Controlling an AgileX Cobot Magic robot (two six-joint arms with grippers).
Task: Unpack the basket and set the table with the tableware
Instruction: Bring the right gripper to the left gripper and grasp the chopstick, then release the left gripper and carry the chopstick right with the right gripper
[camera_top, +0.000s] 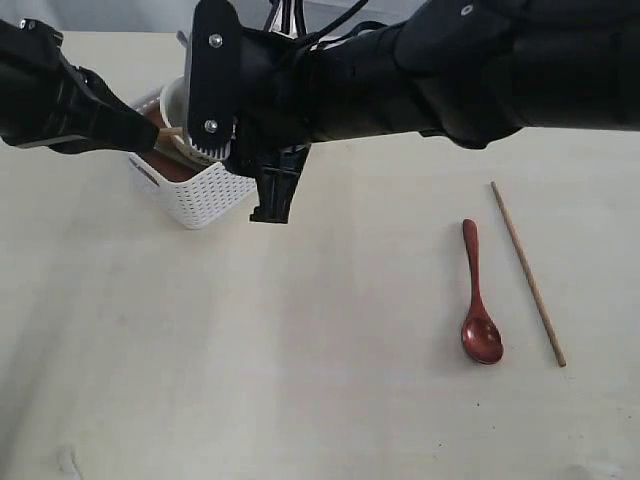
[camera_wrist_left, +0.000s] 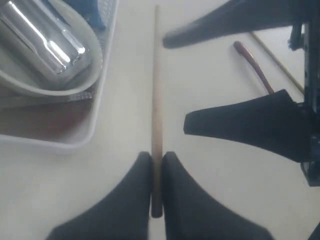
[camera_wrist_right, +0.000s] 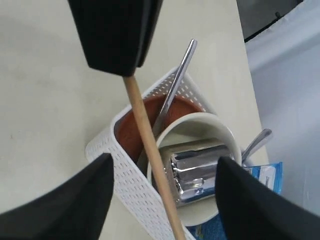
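My left gripper (camera_wrist_left: 157, 159) is shut on a brown wooden chopstick (camera_wrist_left: 156, 100), held beside the white basket (camera_wrist_left: 102, 100). In the basket a cream bowl (camera_wrist_right: 200, 125) holds the shiny steel cup (camera_wrist_right: 197, 172), over a reddish-brown plate (camera_wrist_right: 132, 132). Two steel cutlery handles (camera_wrist_right: 175, 85) stick out of the basket. My right gripper (camera_wrist_right: 165, 167) hangs open above the basket, and the held chopstick (camera_wrist_right: 150, 150) crosses between its fingers. On the table (camera_top: 300, 380) to the right lie the dark red spoon (camera_top: 478, 300) and a second chopstick (camera_top: 527, 272).
A blue snack packet (camera_wrist_right: 262, 175) lies in the basket beside the bowl. Both black arms crowd over the basket (camera_top: 200, 195) at the back left of the table. The right gripper's fingers (camera_wrist_left: 240, 125) hang close to the held chopstick in the left wrist view.
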